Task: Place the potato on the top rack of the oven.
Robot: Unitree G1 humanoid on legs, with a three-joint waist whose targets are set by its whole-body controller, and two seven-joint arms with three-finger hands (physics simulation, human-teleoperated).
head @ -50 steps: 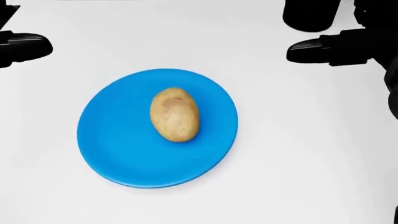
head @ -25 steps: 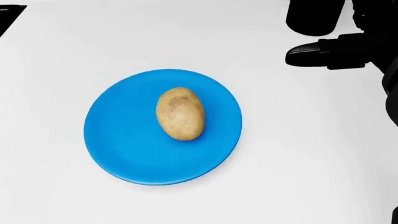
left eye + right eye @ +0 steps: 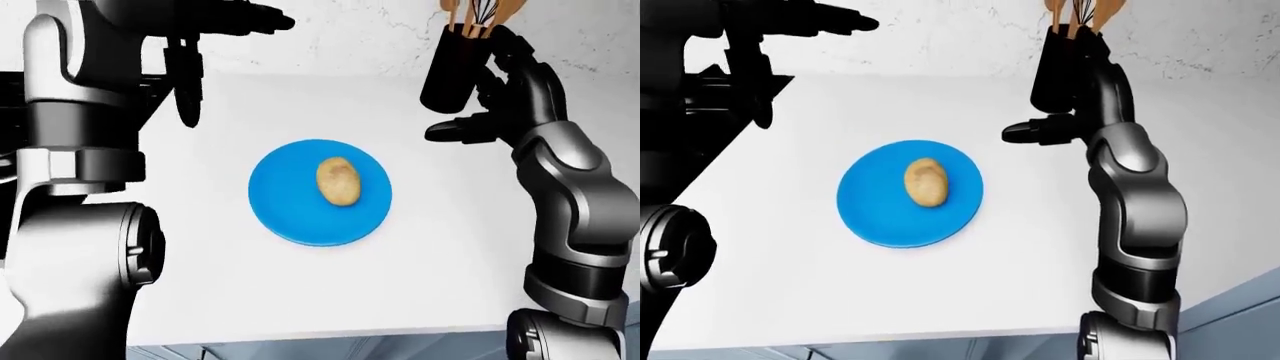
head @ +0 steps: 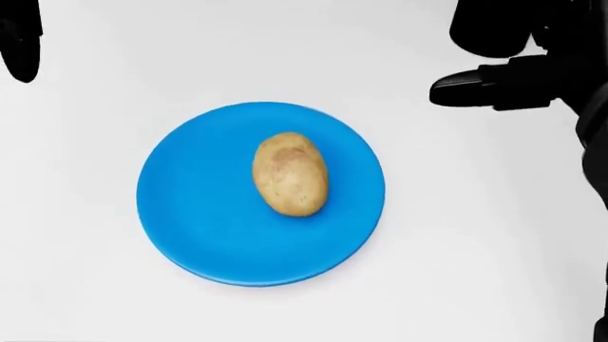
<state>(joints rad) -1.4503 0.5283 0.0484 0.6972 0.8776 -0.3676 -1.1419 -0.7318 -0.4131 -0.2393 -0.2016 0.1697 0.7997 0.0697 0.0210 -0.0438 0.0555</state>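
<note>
White and flat, the broad desk (image 3: 450,262) fills most of every view, backed by a pale marbled wall (image 3: 340,37) along the top of the eye views. Only the black edge of the oven shows, at the far left of the desk, so where the rack lies cannot be told from here.

Largest of the moving parts are the robot's two grey-and-black arms. At the left of the left-eye view the left hand (image 3: 200,45) is raised well above the desk, one finger reaching toward the right and another hanging down; it holds nothing and its fingers are spread. At the right, the right hand (image 3: 490,112) hovers above the desk with fingers apart and empty, one black finger pointing leftward toward the plate but well apart from it. Just behind it stands a black cylindrical utensil holder (image 3: 450,71) with wooden tools and a whisk poking out.

Near the middle of the desk rests a round, flat, bright-blue plate (image 4: 190,214). On it, slightly right of centre, lies the oval tan-skinned potato (image 4: 290,173), lengthwise up and down in the head view, untouched by either hand.

By my reading, the task is barely begun: the grasp, the lift, the trip to the oven and the placing on the top rack are all left to do.
</note>
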